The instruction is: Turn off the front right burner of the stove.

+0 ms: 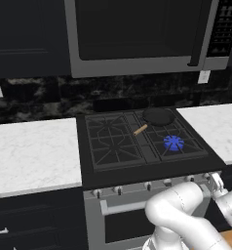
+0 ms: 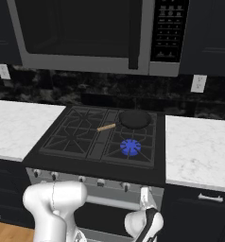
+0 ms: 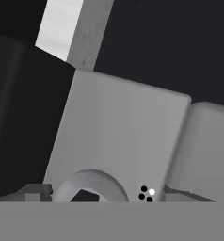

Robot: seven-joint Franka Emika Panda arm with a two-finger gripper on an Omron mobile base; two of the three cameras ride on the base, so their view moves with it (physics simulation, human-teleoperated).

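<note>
Blue flame burning on the front right burner of the stove, just in front of a black pan with a wooden handle on the rear grate. End effector down at the stove's steel front panel, near the rightmost silver knob, jaws spread wide, gripping nothing. Microwave straight above the stove

You've got a black stove with a bright blue flame on the front right burner, white marbled counters, black speckled backsplash.
</note>
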